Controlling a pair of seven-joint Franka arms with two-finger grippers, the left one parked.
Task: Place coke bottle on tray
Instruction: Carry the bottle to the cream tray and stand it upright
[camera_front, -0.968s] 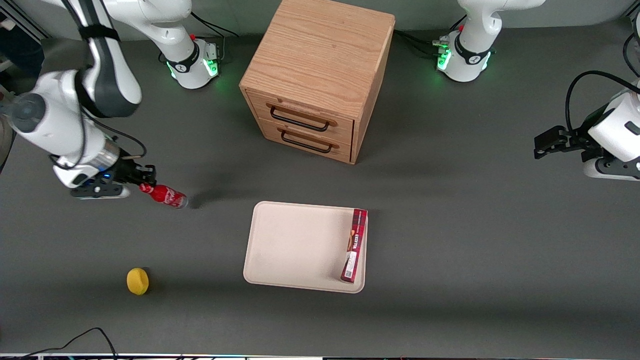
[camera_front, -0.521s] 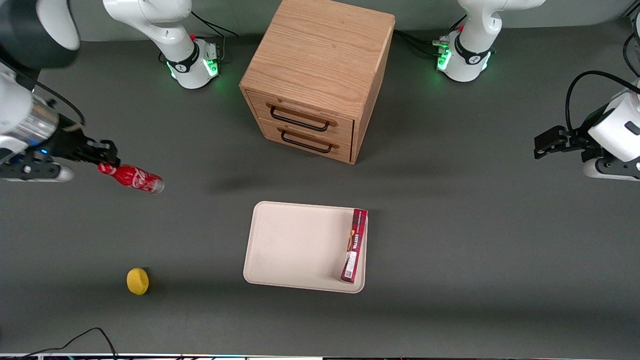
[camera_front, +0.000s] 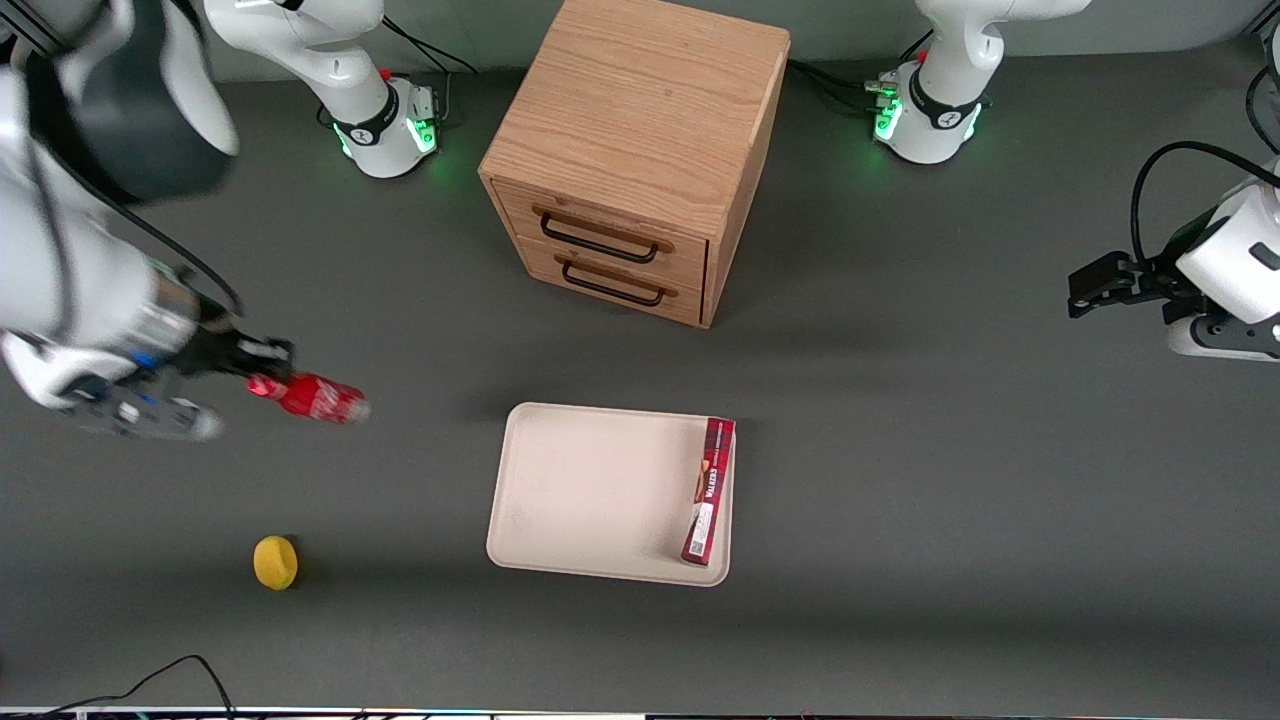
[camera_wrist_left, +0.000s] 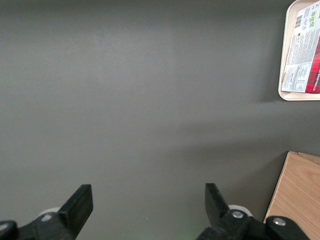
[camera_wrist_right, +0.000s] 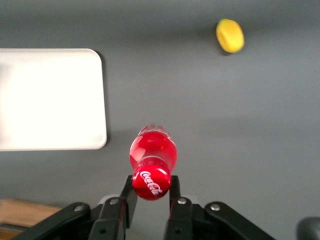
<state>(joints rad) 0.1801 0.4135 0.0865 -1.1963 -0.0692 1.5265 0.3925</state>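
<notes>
robot lab: bench-mounted arms on grey table.

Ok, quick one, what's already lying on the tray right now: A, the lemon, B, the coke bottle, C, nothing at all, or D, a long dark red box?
D: the long dark red box lies along one edge of the tray, while the coke bottle is held in the tool above the table toward the working arm's end, and the lemon sits on the table.

High front camera over the whole table; both wrist cameras downward, sharing the tray.
</notes>
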